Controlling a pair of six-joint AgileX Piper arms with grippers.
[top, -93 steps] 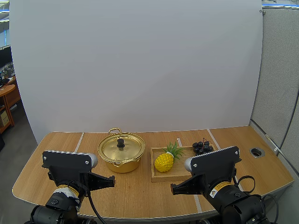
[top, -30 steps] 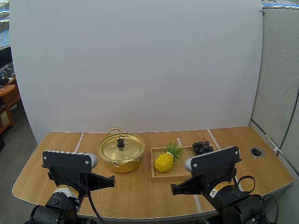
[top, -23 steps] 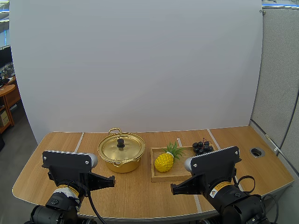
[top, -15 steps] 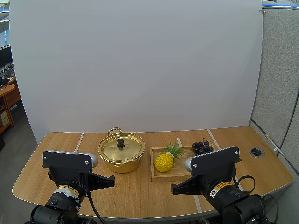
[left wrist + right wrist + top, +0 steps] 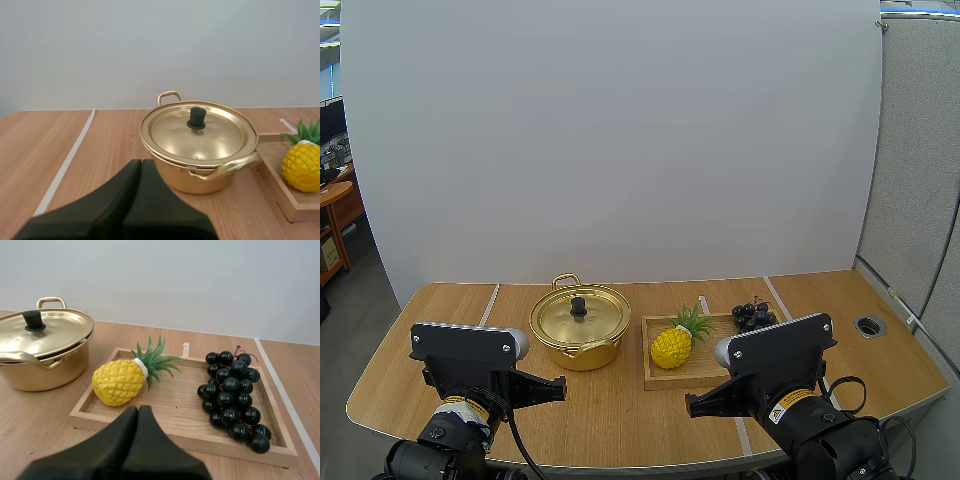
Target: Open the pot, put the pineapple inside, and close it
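A gold pot [image 5: 579, 327] stands at the middle of the table, its lid [image 5: 197, 130] on and topped by a black knob [image 5: 196, 117]. To its right a yellow pineapple [image 5: 674, 343] with green leaves lies on its side in a wooden tray [image 5: 700, 376]. My left gripper [image 5: 141, 167] is shut on nothing, short of the pot's near side. My right gripper [image 5: 138, 413] is likewise shut and empty, at the tray's near edge [image 5: 175, 435] in front of the pineapple [image 5: 120, 382]. In the high view both arms sit at the table's front edge.
A bunch of dark grapes [image 5: 232, 390] lies in the right half of the tray, beside the pineapple. A round grommet hole [image 5: 869, 325] sits in the table at the far right. Pale seam lines [image 5: 67, 161] run across the wooden table top.
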